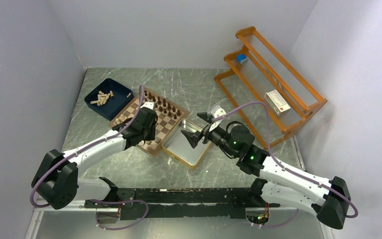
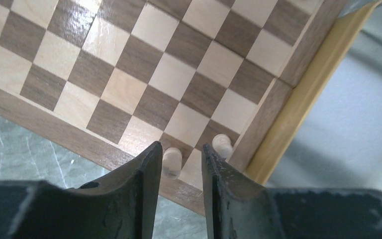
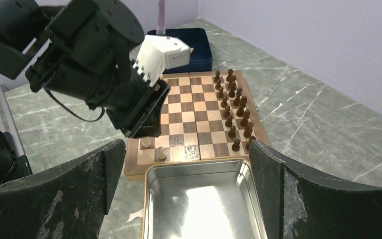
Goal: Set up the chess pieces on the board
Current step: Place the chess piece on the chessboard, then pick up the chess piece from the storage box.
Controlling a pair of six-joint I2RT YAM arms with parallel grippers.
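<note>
Left gripper: my left gripper point(image 2: 181, 146) sits closest to the lens, black jaws parted a little, nothing clamped.
Between the jaws: a pale tan wooden chessman point(image 2: 171, 160) stands upright on the edge row, just beside one finger.
Neighbour: a second pale piece point(image 2: 222, 144) stands beside the corner square.
Board: the square wooden chessboard point(image 2: 45, 121) lies on the green marbled tabletop, its rim against the silver gold-rimmed tin point(image 3: 199, 199).
Far side: dark brown chessmen point(image 3: 234, 109) are lined up in two rows.
Right gripper: my right gripper point(image 3: 185, 149) hangs above the tin, jaws spread wide, holding nothing.
Supply: I see loose pale pieces point(image 1: 102, 97) heaped in the navy tray point(image 1: 119, 89) beyond the board.
</note>
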